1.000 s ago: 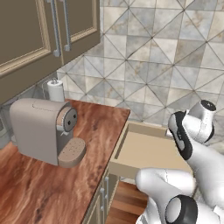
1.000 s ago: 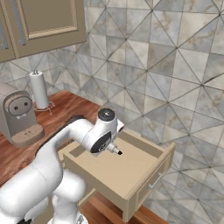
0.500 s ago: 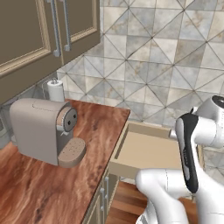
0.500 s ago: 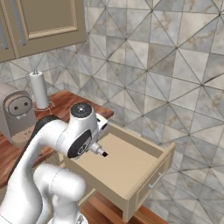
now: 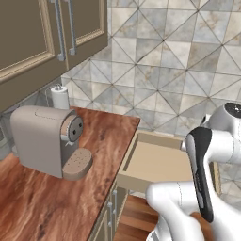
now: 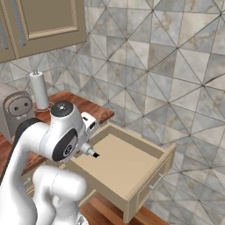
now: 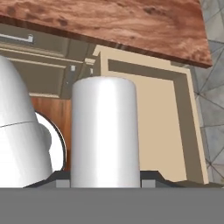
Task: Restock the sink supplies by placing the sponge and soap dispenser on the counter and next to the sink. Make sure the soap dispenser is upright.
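Over open drawer (image 6: pixel 127 165): arm folded, wrist low.

Reddish-brown wood-grain counter (image 5: pixel 94 188)

The tool (image 6: pixel 93 153) hangs over the near left part of an open drawer (image 6: pixel 127 165). To the tool's left lies the counter (image 5: pixel 70 188), carrying a coffee machine (image 5: pixel 44 140); a paper towel roll (image 5: pixel 60 97) stands behind it.

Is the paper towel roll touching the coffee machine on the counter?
Apart. In the left base view, the paper towel roll stands behind the coffee machine.
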Controlling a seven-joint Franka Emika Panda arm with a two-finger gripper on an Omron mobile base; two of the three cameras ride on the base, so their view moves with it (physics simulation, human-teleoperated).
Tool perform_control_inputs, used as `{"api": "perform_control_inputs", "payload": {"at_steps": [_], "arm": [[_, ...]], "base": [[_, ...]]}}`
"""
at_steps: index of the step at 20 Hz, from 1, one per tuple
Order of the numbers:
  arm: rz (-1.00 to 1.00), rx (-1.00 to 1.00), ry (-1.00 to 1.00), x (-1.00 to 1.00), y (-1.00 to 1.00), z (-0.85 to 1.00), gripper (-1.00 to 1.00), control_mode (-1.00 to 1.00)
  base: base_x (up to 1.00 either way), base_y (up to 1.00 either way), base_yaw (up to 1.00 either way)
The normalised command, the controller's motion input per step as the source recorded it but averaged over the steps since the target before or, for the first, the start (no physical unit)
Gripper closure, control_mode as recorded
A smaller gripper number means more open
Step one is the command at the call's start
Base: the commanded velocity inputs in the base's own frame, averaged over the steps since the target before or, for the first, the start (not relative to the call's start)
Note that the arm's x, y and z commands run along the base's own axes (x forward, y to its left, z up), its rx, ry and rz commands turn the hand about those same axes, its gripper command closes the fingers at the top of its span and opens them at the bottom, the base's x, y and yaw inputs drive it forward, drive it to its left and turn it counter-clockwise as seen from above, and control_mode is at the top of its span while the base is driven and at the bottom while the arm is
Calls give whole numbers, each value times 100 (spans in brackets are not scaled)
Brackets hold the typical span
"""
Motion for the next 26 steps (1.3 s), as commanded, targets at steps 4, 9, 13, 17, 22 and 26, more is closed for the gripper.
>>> {"api": "perform_control_inputs", "payload": {"at_steps": [4, 9, 13, 17, 22, 26], "arm": [[-11, 0, 0, -3, 0, 1, 100, -100], [0, 0, 0, 0, 0, 0, 100, 100], [0, 0, 0, 0, 0, 0, 100, 100], [0, 0, 0, 0, 0, 0, 100, 100], [0, 0, 0, 0, 0, 0, 100, 100], [0, 0, 0, 0, 0, 0, 100, 100]], "base": [[0, 0, 0], [-16, 22, -46], [-39, 6, -54], [-84, 0, -61], [-82, 0, -65], [-54, -18, -63]]}}
